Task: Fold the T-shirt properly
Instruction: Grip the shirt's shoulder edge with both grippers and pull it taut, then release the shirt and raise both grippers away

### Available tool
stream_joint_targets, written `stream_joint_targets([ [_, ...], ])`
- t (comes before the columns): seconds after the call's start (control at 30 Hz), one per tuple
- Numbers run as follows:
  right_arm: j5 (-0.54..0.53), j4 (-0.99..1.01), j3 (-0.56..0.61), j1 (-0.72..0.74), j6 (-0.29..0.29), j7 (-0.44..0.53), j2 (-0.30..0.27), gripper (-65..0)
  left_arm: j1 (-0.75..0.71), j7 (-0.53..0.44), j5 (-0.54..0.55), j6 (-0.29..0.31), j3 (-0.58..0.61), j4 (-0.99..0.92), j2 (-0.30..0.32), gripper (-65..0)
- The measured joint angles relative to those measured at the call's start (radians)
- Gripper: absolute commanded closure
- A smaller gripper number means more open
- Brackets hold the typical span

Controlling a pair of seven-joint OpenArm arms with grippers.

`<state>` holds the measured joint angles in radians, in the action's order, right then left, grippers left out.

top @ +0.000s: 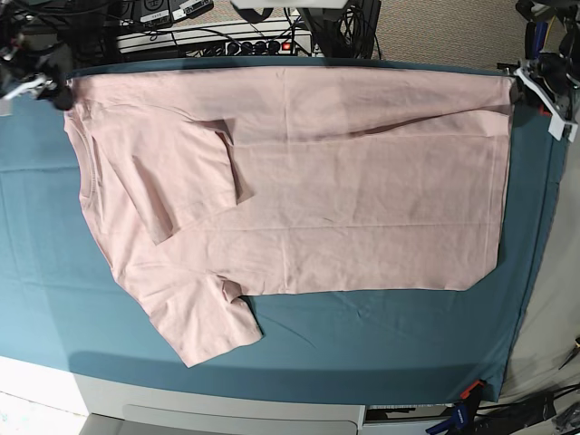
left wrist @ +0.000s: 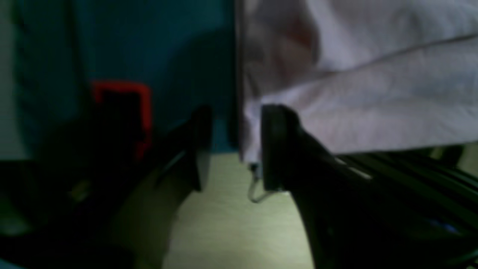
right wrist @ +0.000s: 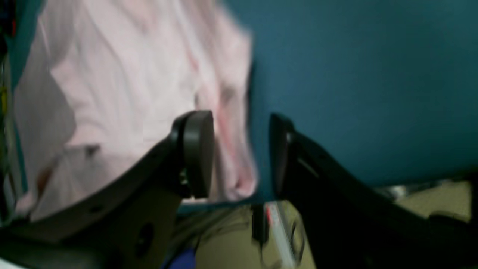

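With T-shirt (top: 299, 208) spread plain-side up on teal cloth (top: 381, 344), near sleeve loose, far corners sit by both grippers at far edge. Left gripper (left wrist: 233, 149) jaws apart, hem at one pad; right gripper (right wrist: 241, 155) apart astride corner. Close evenly, equal tension, before folding.

Pink T-shirt (top: 362, 199) on teal table cloth (top: 390, 340)

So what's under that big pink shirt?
Under the T-shirt lies a teal table cloth, visible all around it. One sleeve is folded over the shirt's body. Anything else beneath the fabric is covered and cannot be seen.
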<state>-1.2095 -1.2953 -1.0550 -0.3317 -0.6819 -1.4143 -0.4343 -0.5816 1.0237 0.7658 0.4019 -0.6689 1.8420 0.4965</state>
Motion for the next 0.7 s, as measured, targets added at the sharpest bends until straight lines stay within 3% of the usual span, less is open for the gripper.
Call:
stream_joint_targets([
  [0.07,-0.010,-0.001,-0.037,0.003,-0.004,0.003,-0.038,-25.0,0.000,-0.007,-0.031,-0.028,0.000,0.036,0.006,-17.3],
  [0.13,-0.005,-0.001,-0.069,0.005,-0.003,0.003,-0.077,-25.0,0.000,-0.011,-0.034,-0.046,-0.001,0.056,0.008,-1.1],
  [0.17,-0.005,0.000,-0.082,0.003,-0.004,0.005,-0.093,-25.0,0.000,-0.007,-0.020,-0.046,-0.001,0.058,0.008,0.0],
  [0.3,-0.011,0.000,-0.104,0.000,-0.003,0.000,-0.121,-25.0,0.000,-0.003,-0.011,-0.046,-0.001,0.058,0.020,0.0],
  [0.4,-0.083,-0.001,-0.105,0.003,-0.009,0.005,-0.136,-25.0,0.000,0.014,0.014,-0.035,-0.002,0.058,0.037,0.0],
  [0.53,-0.127,0.000,-0.103,0.002,-0.012,-0.001,-0.125,-24.9,0.000,0.077,0.126,0.069,-0.001,0.058,0.032,0.0],
  [0.7,-0.176,-0.001,-0.103,0.002,-0.012,0.001,-0.128,-24.9,0.000,0.108,0.197,0.120,-0.001,0.058,0.033,0.0],
])
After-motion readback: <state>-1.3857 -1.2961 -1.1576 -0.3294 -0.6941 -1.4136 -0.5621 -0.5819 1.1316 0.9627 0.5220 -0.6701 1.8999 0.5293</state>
